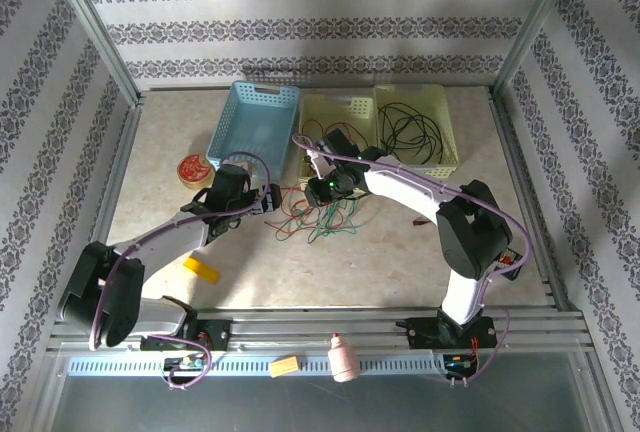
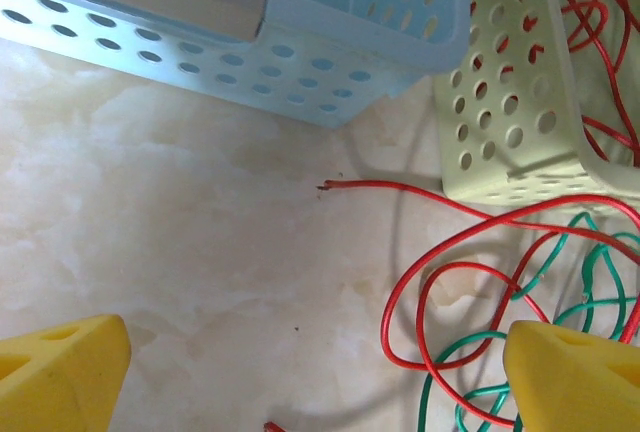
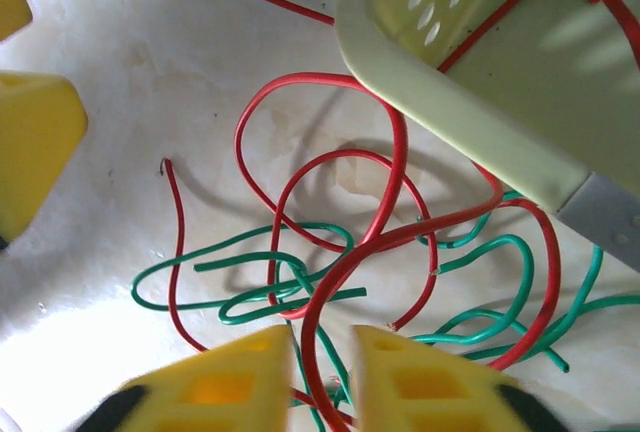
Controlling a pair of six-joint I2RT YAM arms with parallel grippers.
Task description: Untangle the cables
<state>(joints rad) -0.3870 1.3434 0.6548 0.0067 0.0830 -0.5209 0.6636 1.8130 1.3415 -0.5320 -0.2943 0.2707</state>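
Note:
A tangle of red and green cables [image 1: 318,214] lies on the table in front of the baskets, between both grippers. Black cables [image 1: 405,127] are coiled in the right pale yellow basket [image 1: 447,122]. My left gripper [image 2: 320,392] is wide open just left of the tangle, above bare table, and a red cable [image 2: 420,282] loops beside its right finger [image 2: 580,372]. My right gripper [image 3: 320,392] hovers over the tangle, narrowly open. A thick raised red cable [image 3: 400,237] runs through the gap between its fingers toward the basket rim [image 3: 480,142]. Green cable [image 3: 260,252] loops underneath.
A blue basket [image 1: 255,127] stands left of the middle pale yellow basket [image 1: 340,117], which holds red cable. A round red and white object [image 1: 193,167] and a yellow block [image 1: 202,270] lie at the left. A pink bottle [image 1: 344,357] sits on the front rail.

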